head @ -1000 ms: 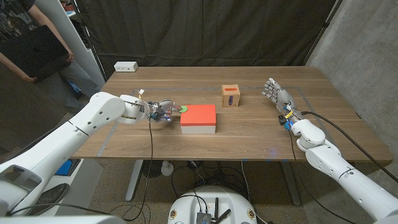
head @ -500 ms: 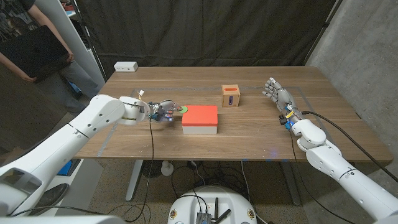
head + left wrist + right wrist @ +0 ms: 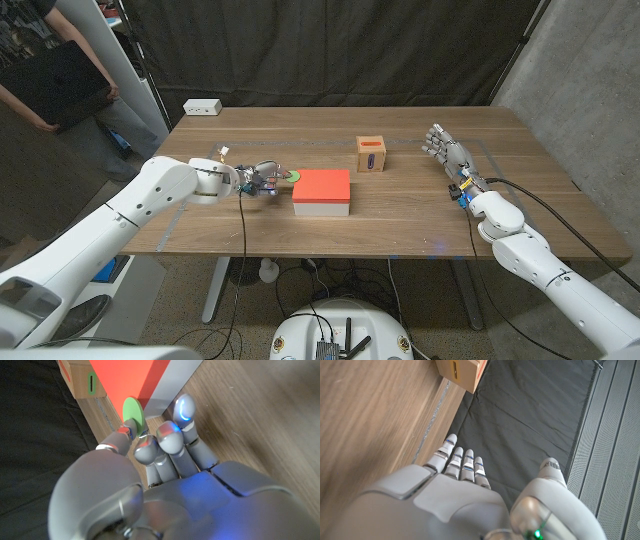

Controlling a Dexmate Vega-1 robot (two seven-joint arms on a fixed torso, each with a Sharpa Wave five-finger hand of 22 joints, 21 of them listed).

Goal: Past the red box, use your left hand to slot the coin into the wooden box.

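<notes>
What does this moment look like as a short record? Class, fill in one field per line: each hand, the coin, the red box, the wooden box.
left hand: pinches the green coin, just left of the red box
coin: green disc at the fingertips, beside the red box's edge
red box: on the table, between left hand and wooden box
wooden box: farther back, slot facing the robot, nothing in it yet
right hand: fingers apart, holding nothing, at the table's right side

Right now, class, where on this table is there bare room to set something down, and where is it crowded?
Bare wood lies between the red box and the right hand, and along the table's near edge. It is crowded where the left hand holds the green coin against the red box.
</notes>
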